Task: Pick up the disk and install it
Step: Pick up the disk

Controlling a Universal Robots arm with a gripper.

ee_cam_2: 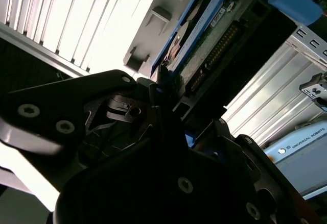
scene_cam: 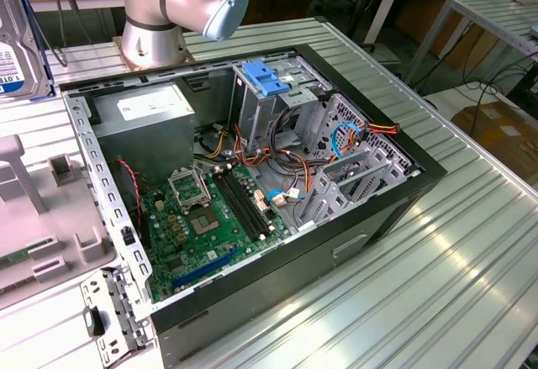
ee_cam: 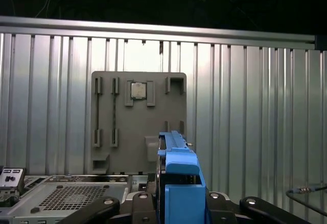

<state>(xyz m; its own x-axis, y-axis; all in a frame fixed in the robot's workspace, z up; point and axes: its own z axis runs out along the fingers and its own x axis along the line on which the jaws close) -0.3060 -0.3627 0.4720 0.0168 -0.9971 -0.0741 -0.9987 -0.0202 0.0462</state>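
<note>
Exterior view: the disk (scene_cam: pixel 15 45) hangs aloft, label showing, at ten o'clock from the open computer case (scene_cam: pixel 353 243), with the arm (scene_cam: pixel 155 16) at twelve | Second wrist view: the gripper (ee_cam_2: pixel 162 89) is clenched on the disk (ee_cam_2: pixel 212 45) at its blue-railed end | First wrist view: the disk (ee_cam: pixel 178 168) stands edge-on between the jaws, a grey tray (ee_cam: pixel 138 127) beyond it on the ribbed table (ee_cam: pixel 255 106).

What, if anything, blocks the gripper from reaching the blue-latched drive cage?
Probably nothing, so likely yes: the case lies open, with nothing above the drive cage. The gripper holds the disk at the exterior view's left. Cables run close beside the cage.
</note>
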